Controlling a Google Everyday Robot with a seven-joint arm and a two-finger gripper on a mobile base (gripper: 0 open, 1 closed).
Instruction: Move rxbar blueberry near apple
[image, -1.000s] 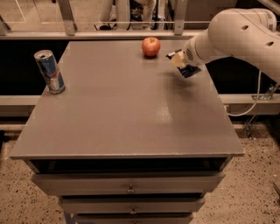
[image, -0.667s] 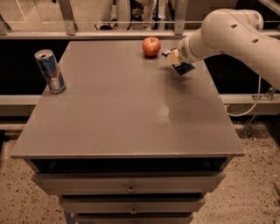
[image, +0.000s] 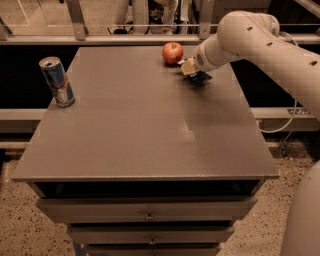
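Note:
A small red apple sits near the far edge of the grey table. My gripper is just right of the apple, low over the table. It is shut on the rxbar blueberry, whose dark navy end sticks out below and to the right of the fingers. The bar is a short gap from the apple and not touching it.
A blue-silver drink can stands upright near the table's left edge. My white arm reaches in from the right over the far right corner. Drawers sit under the table front. A railing runs behind the table.
My gripper has carried the bar leftward and toward the far edge, ending closer to the apple. The apple and the can have not moved.

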